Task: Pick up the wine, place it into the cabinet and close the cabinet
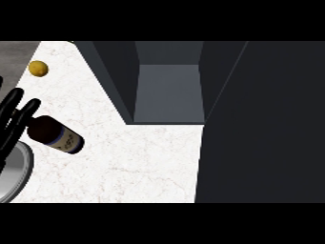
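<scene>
Nearest, at the lower left edge, a grey-white plate [18, 174] lies partly cut off by the frame. Over it rises the left hand [2, 125], fingers [20, 114] straight and spread apart, holding nothing. The wine [56, 135] stands upright on the table [137, 162], its dark end touching or just beside the fingertips; which, cannot be told. Open marble spreads to the right, up to the dark cabinet door [270, 124] standing open. Farther back, the cabinet [168, 90] interior is open. A yellow fruit [39, 68] sits far left, well apart.
</scene>
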Controlling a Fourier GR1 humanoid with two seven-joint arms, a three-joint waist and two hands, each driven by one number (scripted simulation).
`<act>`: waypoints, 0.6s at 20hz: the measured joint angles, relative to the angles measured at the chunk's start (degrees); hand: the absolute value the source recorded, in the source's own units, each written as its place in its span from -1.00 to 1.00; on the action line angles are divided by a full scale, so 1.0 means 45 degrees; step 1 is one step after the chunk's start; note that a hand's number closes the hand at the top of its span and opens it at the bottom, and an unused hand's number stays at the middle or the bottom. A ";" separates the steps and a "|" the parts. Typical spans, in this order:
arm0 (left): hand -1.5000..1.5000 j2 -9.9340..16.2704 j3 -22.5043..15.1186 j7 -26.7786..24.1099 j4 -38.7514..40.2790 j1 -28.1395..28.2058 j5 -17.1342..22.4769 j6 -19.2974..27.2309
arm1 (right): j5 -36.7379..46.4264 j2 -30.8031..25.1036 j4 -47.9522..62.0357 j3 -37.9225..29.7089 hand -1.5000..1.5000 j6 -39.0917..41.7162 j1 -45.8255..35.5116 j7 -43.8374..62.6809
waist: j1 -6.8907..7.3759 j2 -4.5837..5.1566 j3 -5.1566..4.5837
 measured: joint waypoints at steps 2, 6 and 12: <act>-1.00 -0.0039 -0.0126 0.0058 -0.0056 0.0013 -0.0092 0.0297 | 0.0012 -0.0033 -0.0035 -0.0027 -1.00 0.0062 0.0080 0.0017 | -0.0001 -0.0009 0.0001; -1.00 0.0034 -0.0067 0.0324 -0.0103 0.0010 -0.0183 0.0871 | 0.0041 -0.0056 -0.0059 -0.0063 -1.00 0.0051 -0.0041 0.0251 | 0.0007 -0.0012 0.0001; -1.00 0.0242 0.0526 0.0621 -0.0026 -0.0010 -0.0269 0.1333 | 0.0084 -0.0067 -0.0130 -0.0206 -1.00 -0.0050 -0.0375 0.0655 | -0.0009 -0.0004 -0.0003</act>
